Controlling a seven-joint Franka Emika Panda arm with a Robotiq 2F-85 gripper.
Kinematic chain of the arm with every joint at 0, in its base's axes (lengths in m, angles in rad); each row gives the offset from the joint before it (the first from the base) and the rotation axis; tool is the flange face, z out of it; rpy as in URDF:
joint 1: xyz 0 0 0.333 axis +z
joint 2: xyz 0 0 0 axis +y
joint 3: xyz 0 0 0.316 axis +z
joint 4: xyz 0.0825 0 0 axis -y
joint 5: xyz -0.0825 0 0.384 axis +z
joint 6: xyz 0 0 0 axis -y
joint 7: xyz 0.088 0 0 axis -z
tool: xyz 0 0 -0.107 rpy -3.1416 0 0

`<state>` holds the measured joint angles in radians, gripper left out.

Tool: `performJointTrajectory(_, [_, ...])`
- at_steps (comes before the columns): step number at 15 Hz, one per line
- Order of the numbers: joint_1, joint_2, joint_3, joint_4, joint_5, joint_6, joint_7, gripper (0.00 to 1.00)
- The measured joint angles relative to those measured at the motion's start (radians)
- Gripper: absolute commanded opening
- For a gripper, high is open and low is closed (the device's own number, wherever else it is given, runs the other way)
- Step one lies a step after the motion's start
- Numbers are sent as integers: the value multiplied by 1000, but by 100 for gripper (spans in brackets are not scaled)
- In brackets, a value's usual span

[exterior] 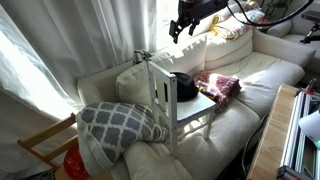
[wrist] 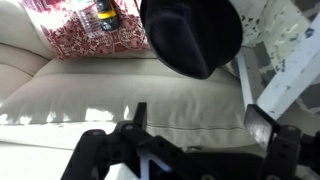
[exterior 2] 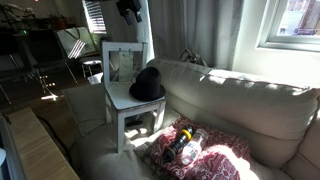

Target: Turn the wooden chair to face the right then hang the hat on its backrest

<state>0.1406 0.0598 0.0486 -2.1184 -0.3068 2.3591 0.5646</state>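
Observation:
The small whitewashed wooden chair stands on the cream sofa; it also shows in an exterior view and at the right edge of the wrist view. The black hat lies on its seat, as the other views also show. The backrest stands upright behind the hat. My gripper hangs high above the chair, open and empty, its fingers spread over the bare sofa cushion.
A grey patterned pillow lies beside the chair. A red patterned cloth with bottles on it lies on the sofa. A tan wooden chair frame stands off the sofa's end. A wooden board runs along the front.

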Motion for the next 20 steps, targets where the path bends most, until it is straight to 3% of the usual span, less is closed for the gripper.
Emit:
performJointTrajectory(4, [-25,50,-17,-57,-32,99,68,100])
performJointTrajectory(11, [-27,64,-21,-54,-16,103,79,100])
performJointTrajectory(20, [-86,233,-58,-57,248,188,28,100])
